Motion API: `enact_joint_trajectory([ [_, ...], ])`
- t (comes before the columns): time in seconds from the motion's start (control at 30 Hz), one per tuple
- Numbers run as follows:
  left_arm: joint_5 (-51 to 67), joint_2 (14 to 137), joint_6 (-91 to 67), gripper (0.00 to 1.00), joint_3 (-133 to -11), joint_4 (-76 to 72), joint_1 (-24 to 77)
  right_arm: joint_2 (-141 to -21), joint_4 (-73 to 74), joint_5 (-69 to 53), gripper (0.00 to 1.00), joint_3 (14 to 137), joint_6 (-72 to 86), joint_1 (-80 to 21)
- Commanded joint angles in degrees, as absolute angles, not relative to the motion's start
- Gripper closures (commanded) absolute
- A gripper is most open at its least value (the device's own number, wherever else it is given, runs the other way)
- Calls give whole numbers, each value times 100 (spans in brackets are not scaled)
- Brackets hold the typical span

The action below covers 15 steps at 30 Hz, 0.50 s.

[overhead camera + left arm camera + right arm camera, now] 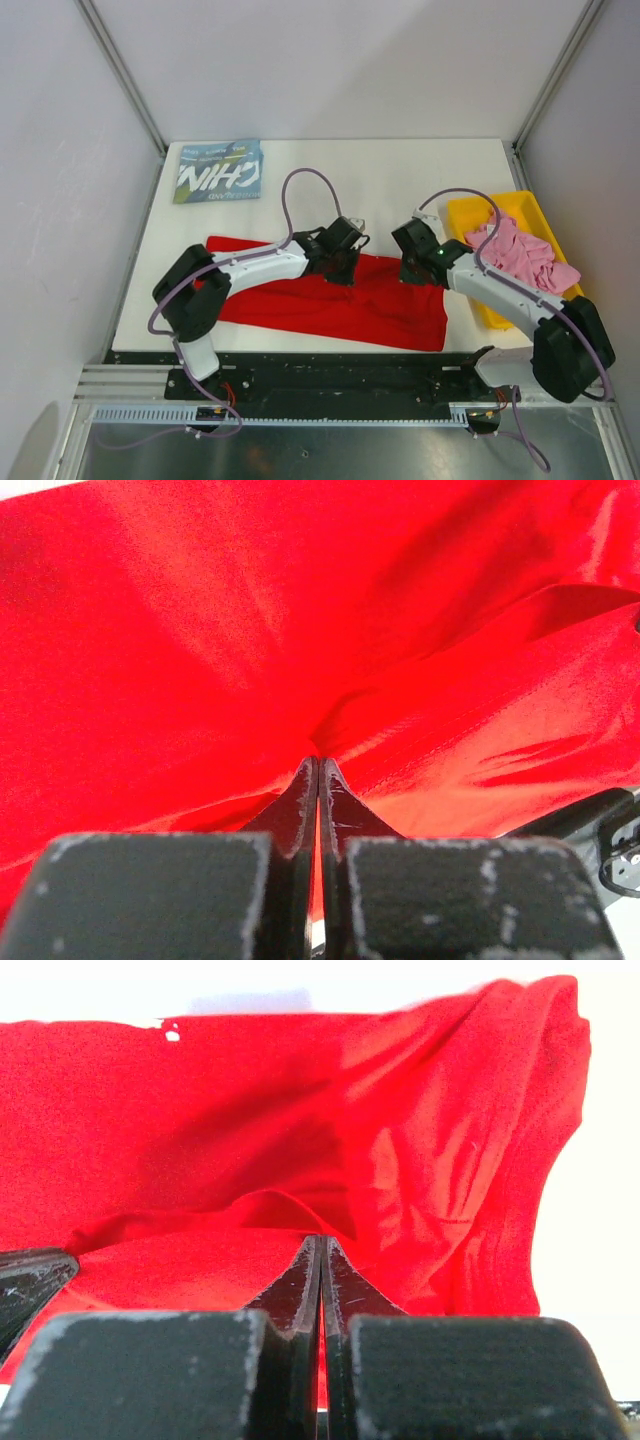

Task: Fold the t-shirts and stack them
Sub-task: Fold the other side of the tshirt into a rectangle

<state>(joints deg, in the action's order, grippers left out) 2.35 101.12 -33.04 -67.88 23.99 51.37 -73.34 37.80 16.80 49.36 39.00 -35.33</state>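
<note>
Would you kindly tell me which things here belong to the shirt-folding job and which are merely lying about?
Job in hand:
red t-shirt, pinched by the left tool and the right tool
folded blue t-shirt
crumpled pink t-shirt

Lying about:
yellow tray, holding the pink one
white table

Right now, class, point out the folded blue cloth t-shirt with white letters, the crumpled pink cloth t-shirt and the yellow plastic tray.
folded blue t-shirt (pixel 218 178): top view, on its lettered face.
crumpled pink t-shirt (pixel 520 255): top view, middle of the heap.
yellow plastic tray (pixel 472 214): top view, bare far-left floor.
</note>
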Motion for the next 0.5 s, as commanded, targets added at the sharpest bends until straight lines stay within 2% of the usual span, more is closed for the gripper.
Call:
enact_joint_trajectory([
  [0.0, -362, 10161, -3551, 100, -6862, 2291, 5152, -7670, 3286, 2013, 100, 5210, 3626, -3435],
  [0.13, -538, 10220, -3620, 100, -6882, 2290, 5156, -7967, 3069, 1999, 100, 5250, 3562, -3353],
  [0.23, -599, 10268, -3603, 95, -6937, 2286, 5144, -8106, 3072, 2022, 100, 5307, 3557, -3294],
  [0.3, -627, 10244, -3560, 85, -6964, 2285, 5129, -8104, 3117, 2004, 97, 5352, 3552, -3243],
  [0.4, -624, 10062, -3468, 61, -6980, 2274, 5062, -7949, 3253, 1952, 82, 5492, 3526, -3171],
  [0.47, -569, 9887, -3403, 53, -6990, 2267, 5014, -7768, 3395, 1886, 72, 5579, 3520, -3100],
])
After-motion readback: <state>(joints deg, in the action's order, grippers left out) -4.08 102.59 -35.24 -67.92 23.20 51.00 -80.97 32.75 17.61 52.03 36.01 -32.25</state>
